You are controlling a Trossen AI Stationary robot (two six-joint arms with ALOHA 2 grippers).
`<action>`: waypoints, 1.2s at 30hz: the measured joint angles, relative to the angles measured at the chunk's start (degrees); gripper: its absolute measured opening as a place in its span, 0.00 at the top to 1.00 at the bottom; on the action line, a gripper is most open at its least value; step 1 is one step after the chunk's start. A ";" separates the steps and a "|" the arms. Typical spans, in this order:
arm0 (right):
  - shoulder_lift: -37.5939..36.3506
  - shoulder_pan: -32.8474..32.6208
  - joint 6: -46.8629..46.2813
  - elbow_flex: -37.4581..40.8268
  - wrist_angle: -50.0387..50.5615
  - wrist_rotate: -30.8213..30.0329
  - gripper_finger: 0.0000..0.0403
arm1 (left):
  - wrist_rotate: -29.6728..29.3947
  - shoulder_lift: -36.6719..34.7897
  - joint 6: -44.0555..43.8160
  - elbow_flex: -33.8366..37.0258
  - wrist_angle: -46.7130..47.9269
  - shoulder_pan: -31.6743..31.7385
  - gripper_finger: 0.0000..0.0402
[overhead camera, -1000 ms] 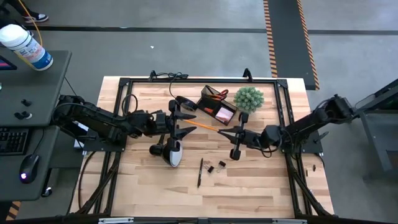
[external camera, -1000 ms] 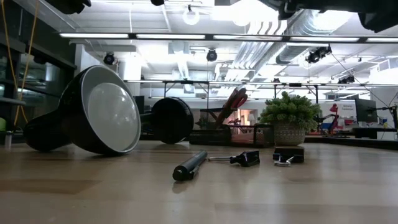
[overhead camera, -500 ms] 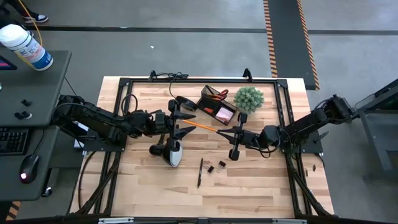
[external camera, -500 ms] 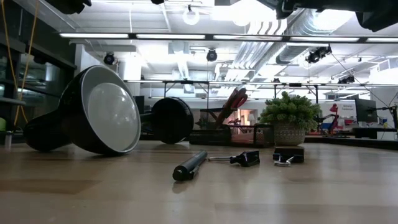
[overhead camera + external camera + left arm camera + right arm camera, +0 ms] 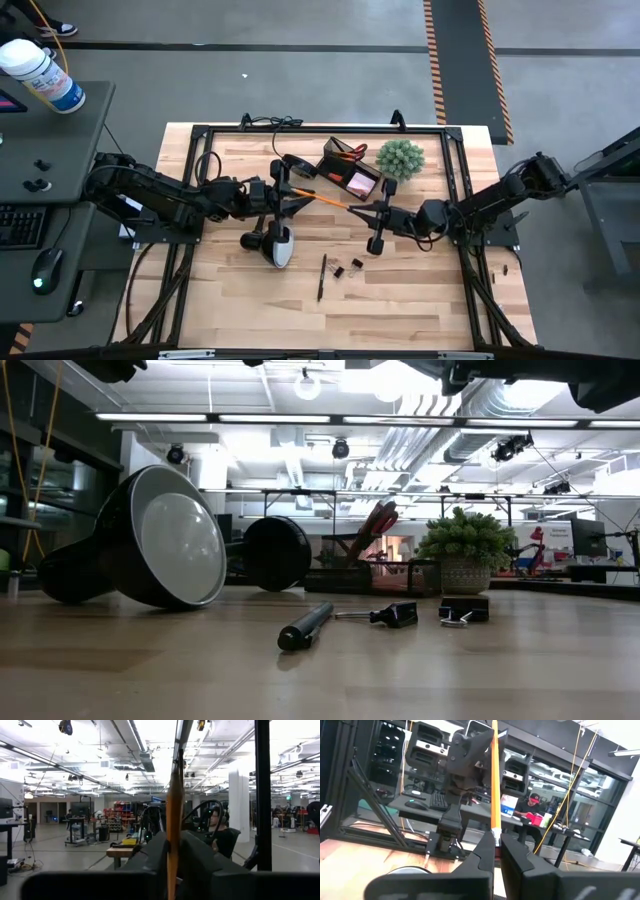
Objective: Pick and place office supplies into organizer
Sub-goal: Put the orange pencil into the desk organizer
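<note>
Two sets of fingers share one load over the table [image 5: 420, 300]. Largest down there is the toppled black lamp [image 5: 278, 245]. Next, toward the back edge, sits the organizer [image 5: 348, 172], with red scissor handles poking out of its cup.

Between my grippers hangs the pencil [image 5: 325, 200], lifted clear of the wood, in front of the organizer and slanted. My right gripper [image 5: 365, 212] has its fingers pressed together on the eraser end. My left gripper [image 5: 290, 195] has its fingers drawn in against the shaft near the other end, pinching it.

I judge the pencil light, stiff and smooth. It should pivot easily in a pinch, so a hold nearer the middle would steady it, and squeezing hard gains nothing.

Smaller things lie on the table nearer the front: the black pen [image 5: 322, 278], round and likely to roll, best taken across its barrel. Beside it lie two tiny binder clips [image 5: 340, 270], hard and easy to flick away.
</note>
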State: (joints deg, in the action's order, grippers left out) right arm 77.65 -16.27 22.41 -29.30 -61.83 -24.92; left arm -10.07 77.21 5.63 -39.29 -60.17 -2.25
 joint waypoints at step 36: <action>-0.02 -1.60 -13.96 0.22 22.30 -23.34 0.68 | 0.07 1.43 -0.64 -0.07 7.89 16.93 1.00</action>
State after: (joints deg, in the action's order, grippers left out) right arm 77.62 -17.87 8.44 -29.08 -39.53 -48.26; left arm -10.00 78.64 4.99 -39.35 -52.28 14.68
